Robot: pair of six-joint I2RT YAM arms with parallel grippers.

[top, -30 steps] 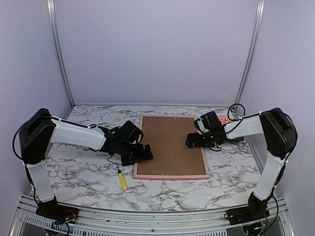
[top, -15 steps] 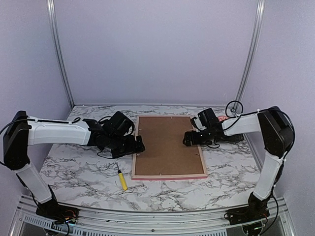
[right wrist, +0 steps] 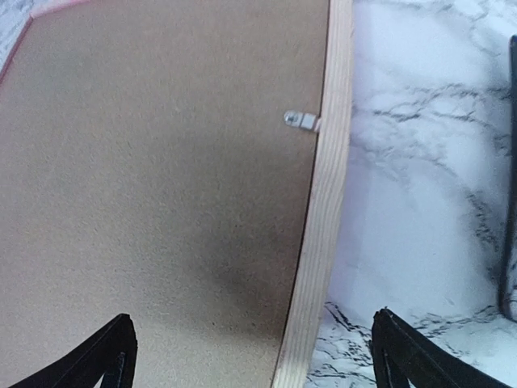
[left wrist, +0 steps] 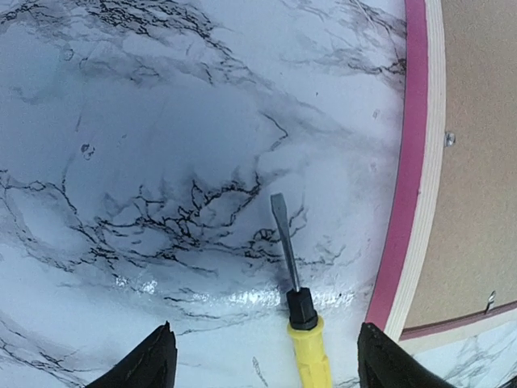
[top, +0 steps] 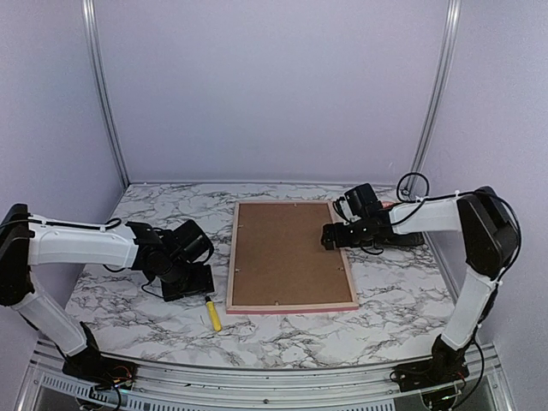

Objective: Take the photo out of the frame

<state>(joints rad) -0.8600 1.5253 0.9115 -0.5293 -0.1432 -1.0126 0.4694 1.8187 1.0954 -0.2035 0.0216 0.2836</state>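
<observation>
The frame [top: 291, 306] lies face down on the marble table, its pink edge showing around the brown backing board [top: 287, 253]. The photo is hidden under the board. My left gripper [top: 199, 282] is open and empty, low over the table to the left of the frame. In the left wrist view the gripper [left wrist: 262, 368] straddles a yellow-handled screwdriver [left wrist: 303, 323], with the frame's pink edge [left wrist: 408, 162] on the right. My right gripper [top: 330, 235] is open and empty over the frame's right side. The right wrist view shows it [right wrist: 254, 364] straddling the frame's pale wooden rim [right wrist: 327, 202].
A small metal clip [right wrist: 303, 121] holds the board at the right rim; other clips [left wrist: 450, 139] sit along the left rim. The screwdriver [top: 211, 313] lies near the frame's near left corner. A red-patterned object [top: 390, 207] lies behind the right arm. Walls close off three sides.
My left gripper has drawn back leftward from the frame's left edge to above the screwdriver. My right gripper has shifted slightly farther along the right rim. The frame has slid slightly left.
</observation>
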